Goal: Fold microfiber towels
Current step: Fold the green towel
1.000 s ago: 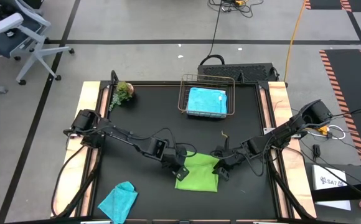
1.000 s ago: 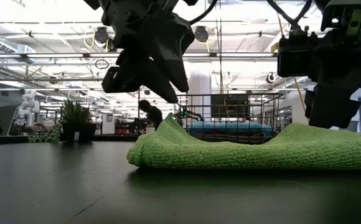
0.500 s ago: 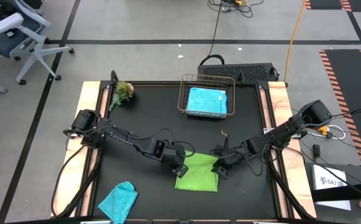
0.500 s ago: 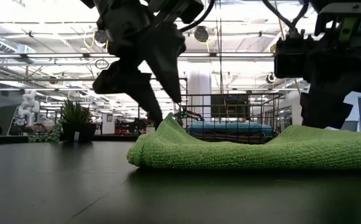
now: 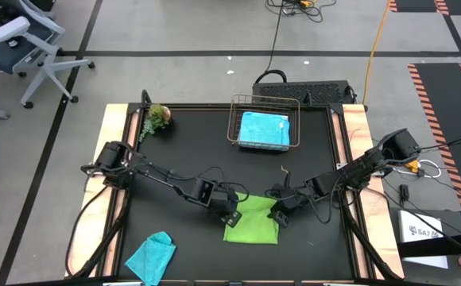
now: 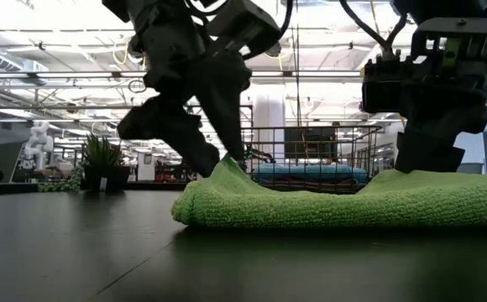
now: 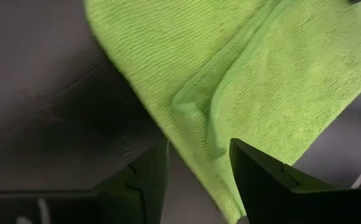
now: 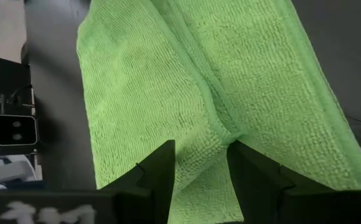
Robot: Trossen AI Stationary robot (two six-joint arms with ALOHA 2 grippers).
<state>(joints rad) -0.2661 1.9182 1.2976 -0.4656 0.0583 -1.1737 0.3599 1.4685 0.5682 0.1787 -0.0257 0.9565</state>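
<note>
The lime green towel (image 5: 253, 226) lies folded on the black table near its front edge, with its left and right sides humped up in the low view (image 6: 311, 205). My left gripper (image 5: 230, 216) is open at the towel's left far corner, its fingers either side of the layered hem (image 7: 193, 112). My right gripper (image 5: 279, 214) is open at the towel's right far corner, its fingers either side of a raised ridge (image 8: 227, 135). The teal towel (image 5: 151, 256) lies crumpled at the front left. The sky blue towel (image 5: 264, 129) lies in the wire basket (image 5: 232, 119). My left gripper comes slanting down from the table's left, one fingertip (image 6: 233, 155) at the towel's raised left corner (image 6: 231, 168); I cannot tell whether it touches. My right gripper comes down from the right over the towel's right hump (image 6: 403, 178); its own body hides whether it touches.
A small green plant (image 5: 157, 117) stands at the far left corner. The wire basket stands at the far middle. Wooden strips (image 5: 356, 135) run along the table's left and right edges. Bare black table (image 5: 175, 151) lies between the towel and the basket.
Both grippers have come down onto the lime green towel's far corners, the left one tipping its fingers lower at the left corner and the right one shifting slightly toward the table's left. The towel has kept its shape and place.
</note>
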